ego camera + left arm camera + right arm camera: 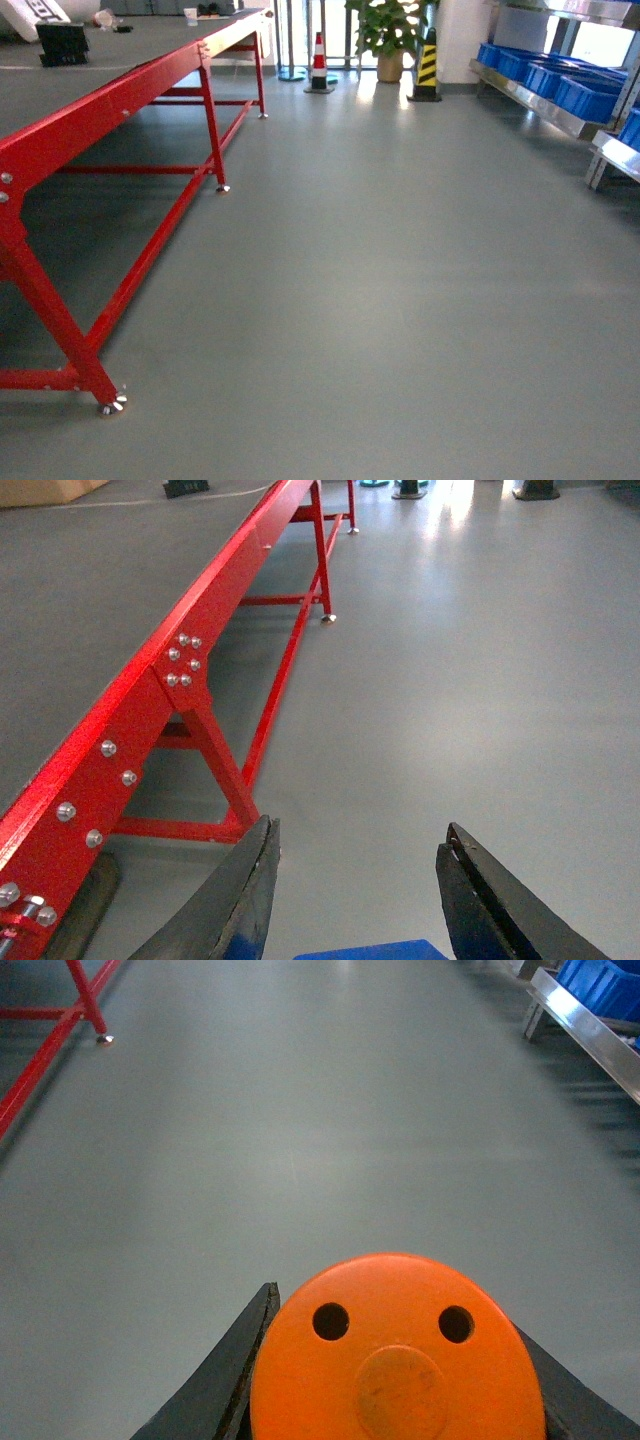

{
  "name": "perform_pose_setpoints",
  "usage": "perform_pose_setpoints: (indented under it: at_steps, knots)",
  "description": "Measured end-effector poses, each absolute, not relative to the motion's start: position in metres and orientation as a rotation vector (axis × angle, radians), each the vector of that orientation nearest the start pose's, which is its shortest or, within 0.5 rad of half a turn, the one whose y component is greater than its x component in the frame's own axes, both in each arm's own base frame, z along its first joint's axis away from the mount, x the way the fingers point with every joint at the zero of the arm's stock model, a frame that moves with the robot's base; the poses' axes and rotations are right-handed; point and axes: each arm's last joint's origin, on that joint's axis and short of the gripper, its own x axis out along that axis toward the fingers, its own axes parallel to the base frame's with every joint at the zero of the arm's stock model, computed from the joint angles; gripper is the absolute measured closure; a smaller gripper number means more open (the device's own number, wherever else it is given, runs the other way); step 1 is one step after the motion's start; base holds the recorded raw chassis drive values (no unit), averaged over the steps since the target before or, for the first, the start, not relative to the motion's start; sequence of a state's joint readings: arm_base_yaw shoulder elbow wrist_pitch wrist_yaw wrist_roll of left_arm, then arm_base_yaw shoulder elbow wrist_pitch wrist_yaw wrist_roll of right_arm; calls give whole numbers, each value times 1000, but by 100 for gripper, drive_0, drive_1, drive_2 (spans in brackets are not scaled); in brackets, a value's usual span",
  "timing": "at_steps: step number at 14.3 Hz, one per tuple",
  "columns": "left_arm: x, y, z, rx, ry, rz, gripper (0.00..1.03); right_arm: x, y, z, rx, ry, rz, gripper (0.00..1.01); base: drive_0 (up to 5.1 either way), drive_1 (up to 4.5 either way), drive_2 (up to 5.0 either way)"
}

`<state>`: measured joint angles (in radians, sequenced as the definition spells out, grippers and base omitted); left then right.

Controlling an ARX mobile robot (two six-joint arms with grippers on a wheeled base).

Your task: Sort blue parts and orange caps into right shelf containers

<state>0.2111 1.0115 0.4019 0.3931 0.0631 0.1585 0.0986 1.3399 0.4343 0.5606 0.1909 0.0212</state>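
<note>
While the big grey floor (400, 300) is stretching out ahead, the red bench (120, 100) is standing on the left and the blue bins (560, 80) are sitting on the shelf at far right. The right gripper (395, 1380) is squeezing an orange cap (398, 1355). The left gripper (355, 900) is holding a blue part (370, 951) between its wide jaws.
</note>
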Motion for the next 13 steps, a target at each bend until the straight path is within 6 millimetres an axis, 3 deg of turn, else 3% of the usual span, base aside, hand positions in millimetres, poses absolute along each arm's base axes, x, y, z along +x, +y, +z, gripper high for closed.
perform_pose_setpoints:
  at_steps: [2,8,13]
  knots:
    - [205,42,216,128,223,132,60,248,19,172,-29,339,-96,57,-3,213,-220]
    - [205,43,216,129,222,136,60,248,19,173,-28,337,-95,57,326,93,-507]
    - [205,42,217,129,218,125,60,248,19,172,-29,340,-99,57,-2,411,-415]
